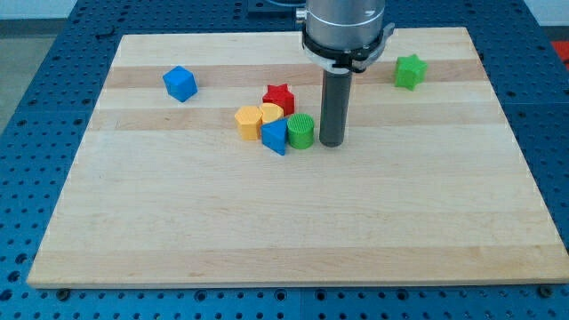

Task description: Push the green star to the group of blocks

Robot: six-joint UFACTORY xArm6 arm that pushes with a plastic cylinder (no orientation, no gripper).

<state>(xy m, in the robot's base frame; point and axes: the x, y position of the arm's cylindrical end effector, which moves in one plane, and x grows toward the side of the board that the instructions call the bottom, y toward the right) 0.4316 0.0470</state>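
Observation:
The green star [410,71] lies near the view's top right of the wooden board [293,231]. A group of blocks sits near the middle: a red star [279,96], a yellow hexagon-like block [248,120], a second yellow block [271,113], a blue block [276,135] and a green cylinder [300,131]. My tip [332,142] stands just to the right of the green cylinder, close to it. The green star is well to the upper right of my tip.
A lone blue cube [180,84] lies toward the view's top left. The board rests on a blue perforated table [36,107]. The arm's grey flange [345,31] hangs over the top middle of the board.

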